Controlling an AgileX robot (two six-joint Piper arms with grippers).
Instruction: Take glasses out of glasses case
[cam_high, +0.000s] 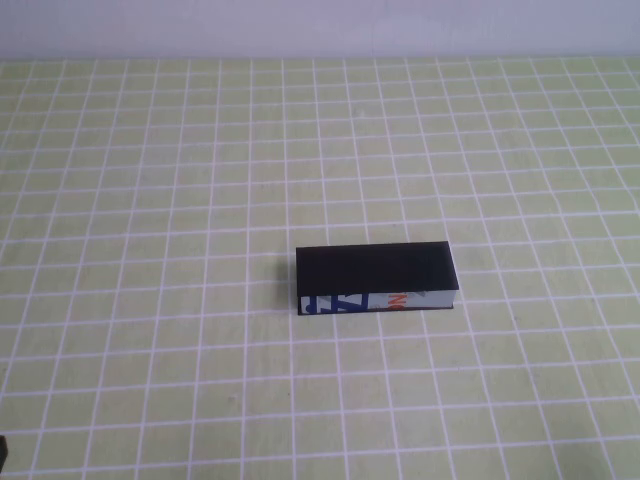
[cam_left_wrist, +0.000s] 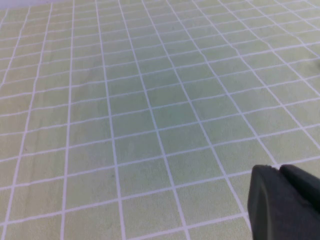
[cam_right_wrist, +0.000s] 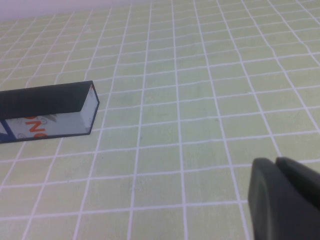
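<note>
Glasses case (cam_high: 376, 277): rectangular matte black box, lying closed near the middle of the table, long side across the robot's front. The white front face, printed in blue and orange, is turned toward the robot. In the right wrist view the case (cam_right_wrist: 47, 112) is shown at an angle, with the printed front face and one pale end panel visible.

Glasses: not visible; presumed inside the closed case.

Handling, as judged: the case is taken to be light and rigid, with smooth faces that may slide on the cloth when pushed, so it would best be pinned by one arm while the lid flap is lifted along its front edge by the other. The spectacles are expected to be light and fragile; a hold on the frame or bridge is advised, not the lenses or thin arms.

Table covering (cam_high: 150, 200): green cloth with a white grid.

Left gripper (cam_left_wrist: 286, 200): over bare cloth, well apart from the case; fingers pressed together, nothing held.

Right gripper (cam_right_wrist: 287, 197): well away from the case, off to its right, not touching; fingers likewise closed on nothing.
</note>
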